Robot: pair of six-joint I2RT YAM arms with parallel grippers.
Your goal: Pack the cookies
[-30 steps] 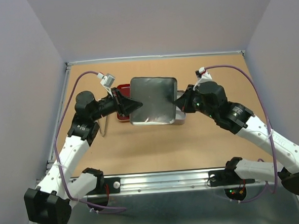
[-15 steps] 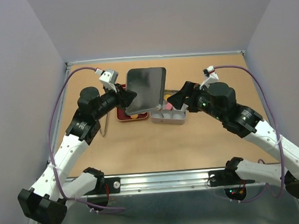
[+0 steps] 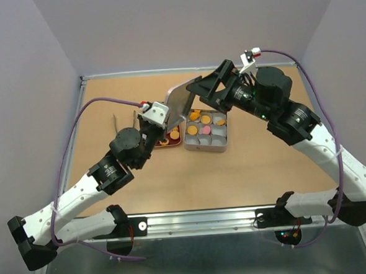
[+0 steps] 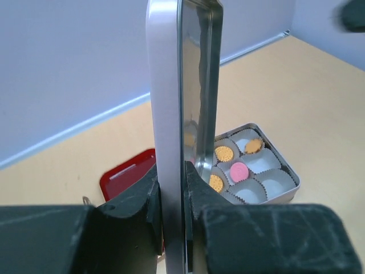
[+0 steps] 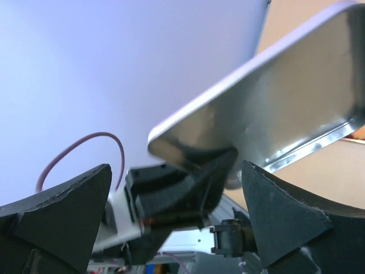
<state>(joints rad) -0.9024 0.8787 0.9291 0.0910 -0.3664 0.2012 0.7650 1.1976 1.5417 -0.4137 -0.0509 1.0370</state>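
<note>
A brown table walled on three sides by pale lilac walls carries a silver tin near its middle. The tin is divided into white paper cups. The cookies sit in these cups: several orange ones in the far and middle-left cups and a pink one beside them, while the near and middle-right cups look bare. A few more cookies lie in a red tray touching the tin's left side.

The left gripper is clamped on the metal lid, its fingers pressed to either face of the lid's edge. The lid stands nearly on edge above the tin's far-left corner, hollow side facing the tin.

The right gripper hangs over the far side of the tin, just beside the raised lid, with its jaws spread wide and nothing between them.

A second ago the lid lay flat over the tin, hiding the cookies, with a gripper at each side of it. Half a second ago it was already tipped up in the left gripper, and the right one had let go. Since then the lid has swung steeper, the whole tin has come into sight, the left arm has stretched out from nearer the table's front, and the right gripper has risen and moved farther back.
</note>
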